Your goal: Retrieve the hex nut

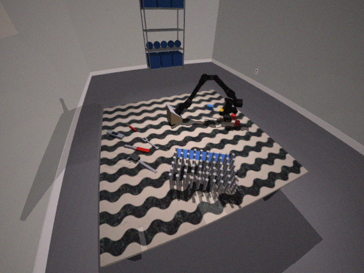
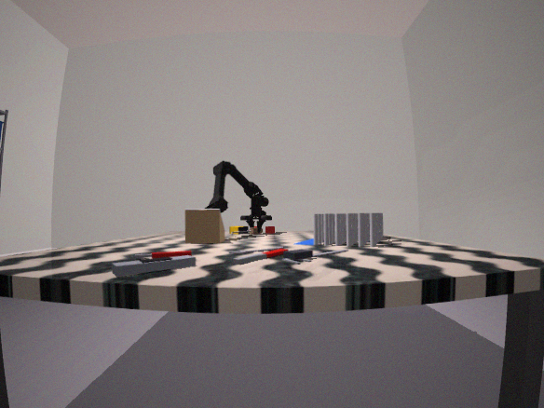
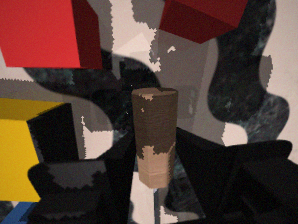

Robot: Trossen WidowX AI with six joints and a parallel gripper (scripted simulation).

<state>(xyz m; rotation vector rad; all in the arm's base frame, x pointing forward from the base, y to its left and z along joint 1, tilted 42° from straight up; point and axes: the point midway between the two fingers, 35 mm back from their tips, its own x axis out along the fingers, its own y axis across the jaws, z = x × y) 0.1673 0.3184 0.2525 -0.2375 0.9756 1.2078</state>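
Gripper (image 1: pixel 227 118) (image 2: pixel 257 230) (image 3: pixel 153 131) clamps the tool's wooden handle (image 1: pixel 225 118) (image 2: pixel 253 230) (image 3: pixel 156 125), presumably so the thin shaft stays free for hooking.

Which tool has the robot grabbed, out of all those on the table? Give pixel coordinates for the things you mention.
The one with the brown wooden handle (image 3: pixel 156 125), between the gripper's (image 1: pixel 228 118) (image 2: pixel 257 228) (image 3: pixel 156 165) fingers; the two red-handled tools (image 1: pixel 143 149) (image 1: pixel 133 128) lie away from it.

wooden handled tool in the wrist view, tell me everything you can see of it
The wooden-handled tool has a stubby, roughly cylindrical handle, brown in shadow and paler tan at its lower end in the wrist view, seemingly wood. A thin grey shaft runs from that lower end; its tip is out of sight. The gripper is shut on the handle, a black finger on either side. Two red blocks and a yellow one are nearby, apart from it.
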